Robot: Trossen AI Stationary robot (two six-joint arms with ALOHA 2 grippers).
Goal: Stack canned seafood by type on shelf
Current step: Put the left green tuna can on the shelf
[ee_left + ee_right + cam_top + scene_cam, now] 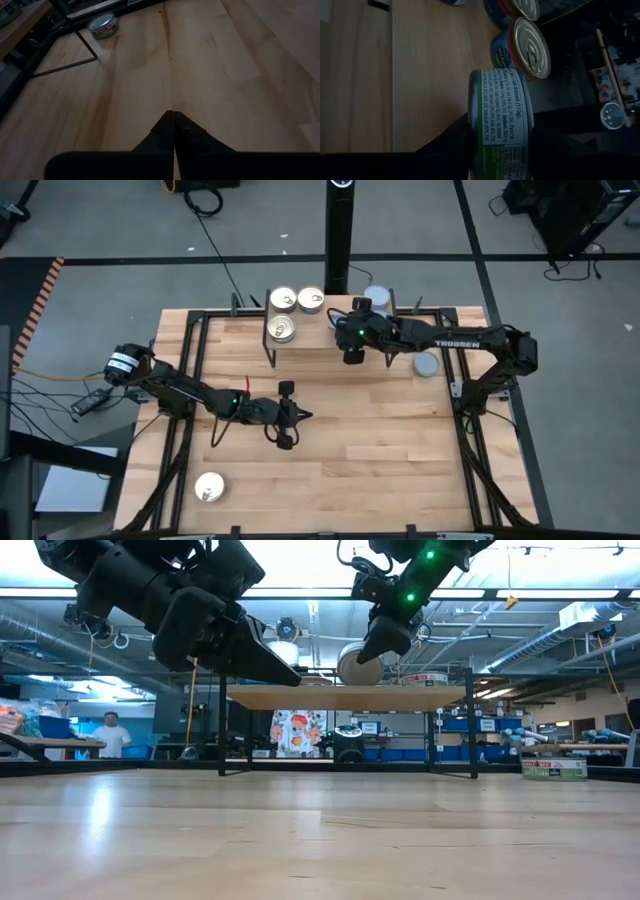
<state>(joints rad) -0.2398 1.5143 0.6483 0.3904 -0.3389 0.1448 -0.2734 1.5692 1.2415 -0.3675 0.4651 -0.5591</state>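
Note:
The shelf [320,328] stands at the table's far side, and three gold-lidded tins [284,330] rest flat on its left end. My right gripper [350,340] hovers over the shelf's middle, shut on a green-labelled tin [500,125], which also shows above the board in the low view [358,665]. A blue-grey-lidded tin [378,297] sits at the shelf's far right. Another [427,364] sits on the table to the right of the shelf. A gold-lidded tin [209,487] lies near the table's front left. My left gripper [285,415] is shut and holds nothing, above mid-table. My right gripper pinches the green-labelled tin between its two fingers, one on each flat end [470,135] as far as shows. The fingers slant down from the table's right. The tin is turned on edge, its label wall [510,115] facing the wrist camera, lifted clear above the shelf board.
Thin black wire legs [75,55] carry the shelf. A black post [338,235] rises behind the table's far edge. Bare tabletop [400,450] spreads across the near and right parts. A person [112,735] stands far off in the room.

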